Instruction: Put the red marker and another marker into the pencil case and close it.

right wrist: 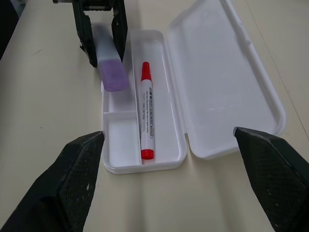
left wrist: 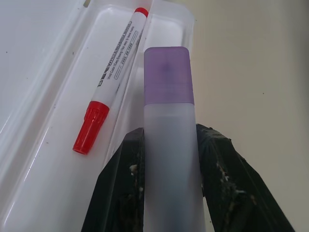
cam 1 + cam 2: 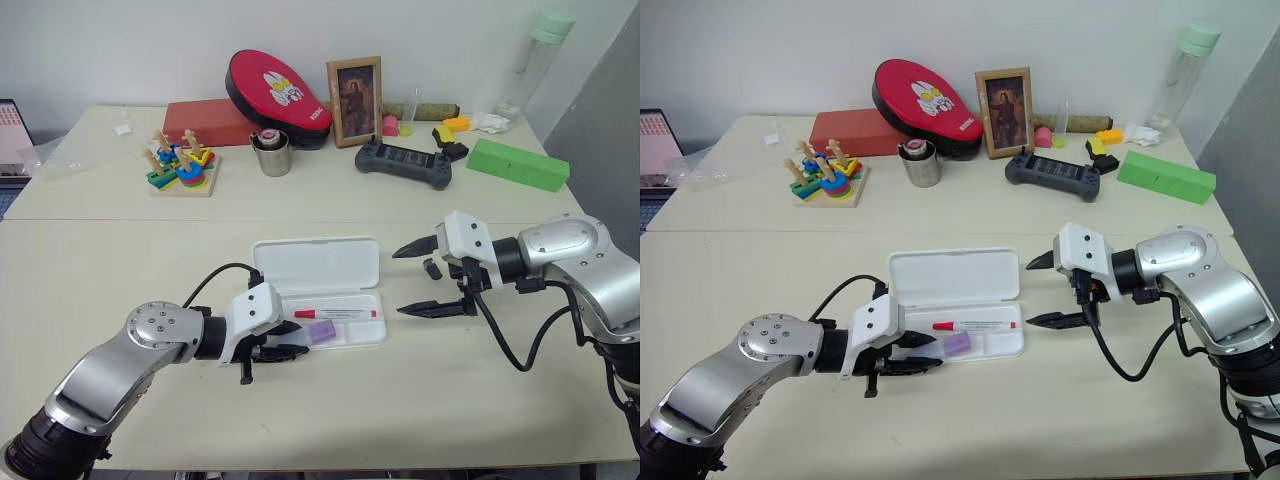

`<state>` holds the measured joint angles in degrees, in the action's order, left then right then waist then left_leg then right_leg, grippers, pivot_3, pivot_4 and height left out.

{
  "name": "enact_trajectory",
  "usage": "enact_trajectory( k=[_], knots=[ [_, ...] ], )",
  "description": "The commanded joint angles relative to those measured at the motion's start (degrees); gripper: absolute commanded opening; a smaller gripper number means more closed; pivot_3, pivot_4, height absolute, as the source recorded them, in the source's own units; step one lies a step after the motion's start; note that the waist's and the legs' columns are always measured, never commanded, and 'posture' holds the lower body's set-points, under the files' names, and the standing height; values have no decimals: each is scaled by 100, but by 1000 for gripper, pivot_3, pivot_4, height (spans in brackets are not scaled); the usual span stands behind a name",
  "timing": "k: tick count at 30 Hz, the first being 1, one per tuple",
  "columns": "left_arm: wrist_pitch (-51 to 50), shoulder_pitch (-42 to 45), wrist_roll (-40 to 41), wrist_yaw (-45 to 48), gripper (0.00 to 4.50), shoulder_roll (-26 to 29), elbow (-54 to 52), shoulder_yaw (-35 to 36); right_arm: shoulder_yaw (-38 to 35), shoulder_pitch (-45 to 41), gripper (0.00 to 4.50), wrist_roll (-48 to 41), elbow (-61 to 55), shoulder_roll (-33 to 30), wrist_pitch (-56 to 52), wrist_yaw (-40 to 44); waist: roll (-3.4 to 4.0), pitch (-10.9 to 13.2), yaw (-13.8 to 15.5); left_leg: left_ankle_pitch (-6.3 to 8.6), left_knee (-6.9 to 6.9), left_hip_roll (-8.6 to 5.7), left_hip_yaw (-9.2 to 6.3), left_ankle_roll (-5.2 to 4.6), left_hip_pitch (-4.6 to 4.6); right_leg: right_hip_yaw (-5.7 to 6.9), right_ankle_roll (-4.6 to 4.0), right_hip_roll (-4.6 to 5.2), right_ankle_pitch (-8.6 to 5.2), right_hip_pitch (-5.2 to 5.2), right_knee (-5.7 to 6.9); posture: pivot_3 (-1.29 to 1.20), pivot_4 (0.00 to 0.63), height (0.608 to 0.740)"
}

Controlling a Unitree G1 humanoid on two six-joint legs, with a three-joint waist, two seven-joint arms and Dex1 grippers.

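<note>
- The left gripper (image 3: 285, 345) squeezes the purple marker (image 3: 320, 333) by its pale end, the purple cap over the near edge of the open white pencil case (image 3: 330, 268).
- The red marker (image 3: 337, 313) lies inside the tray.
- The right gripper (image 3: 418, 280) waits just beside the case, fingers wide apart, holding nothing.

Silver arms, white wrists, black cables, black-fingered hands.

cream table (image 3: 130, 255) with open pencil case (image 3: 318, 264)
</note>
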<state>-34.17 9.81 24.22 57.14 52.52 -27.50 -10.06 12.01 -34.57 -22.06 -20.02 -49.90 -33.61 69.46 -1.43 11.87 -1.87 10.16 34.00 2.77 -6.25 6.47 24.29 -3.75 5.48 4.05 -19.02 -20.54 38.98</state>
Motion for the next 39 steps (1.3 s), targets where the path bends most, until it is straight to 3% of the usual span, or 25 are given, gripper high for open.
enact_trajectory(
  k=[1, 28, 30, 39],
  knots=[
    [274, 140, -189, 167, 1219, -39, 55, -130, -207, -50, 4500, -68, -178, -14, -6, -64, 0, 0, -1, 0, 0, 0, 0, 0, 0, -1, 0, 0, 0, 0, 0, 0, 150, 740],
    [1061, 556, -1130, 650, 1219, -183, 506, -502, -223, -45, 4500, -88, -192, 34, -46, -169, 0, 0, -4, 0, 1, 0, 0, 0, 0, 0, 0, 0, 0, 0, 2, 0, 150, 740],
    [1077, 535, -1175, 619, 1779, -175, 475, -477, -228, -43, 4500, -93, -194, 25, -47, -170, 0, 0, -3, 0, 1, 0, 0, 0, 0, 0, 0, 0, 0, 0, 1, 0, 150, 740],
    [1076, 476, -1126, 568, 3513, -156, 311, -332, -225, -52, 4500, -94, -163, 14, -36, -159, 0, 0, -4, 0, 1, 0, 0, 0, 0, 0, 0, 0, 0, 1, 2, 0, 150, 740]
  ],
)
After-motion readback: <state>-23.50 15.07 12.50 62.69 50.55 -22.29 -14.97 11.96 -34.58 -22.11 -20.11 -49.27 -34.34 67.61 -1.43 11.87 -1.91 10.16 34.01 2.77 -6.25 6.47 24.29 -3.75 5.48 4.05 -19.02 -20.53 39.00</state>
